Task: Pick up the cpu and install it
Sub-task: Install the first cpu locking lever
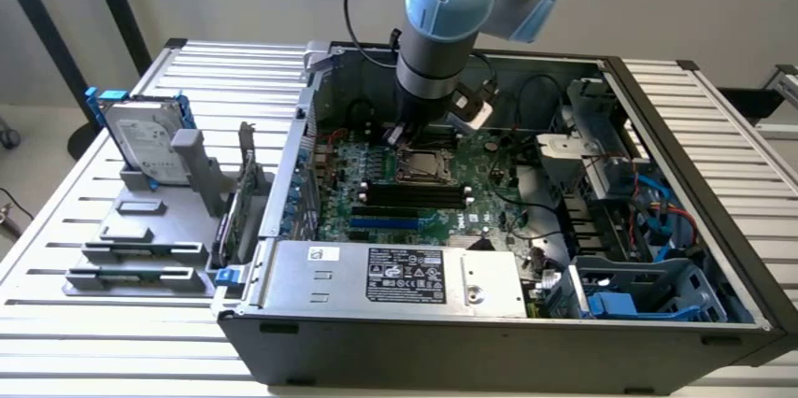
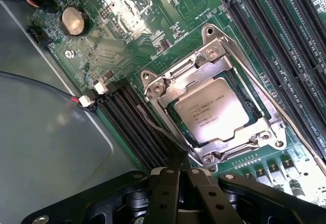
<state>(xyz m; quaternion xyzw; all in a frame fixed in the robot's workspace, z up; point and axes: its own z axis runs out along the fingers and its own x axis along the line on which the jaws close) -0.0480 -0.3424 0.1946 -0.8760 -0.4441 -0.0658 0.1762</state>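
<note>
A: Where is the cpu (image 2: 216, 111)?
B: Seated in the motherboard (image 2: 153, 20) socket, centre of the exterior view.
A: And the gripper (image 2: 178, 175)?
B: Just above it, jaws together, holding nothing.

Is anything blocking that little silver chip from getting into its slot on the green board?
Nothing visible does. The cpu already lies flat inside the socket on the motherboard, within its metal frame. The gripper hangs just above the socket's edge, fingers shut and holding nothing.
</note>
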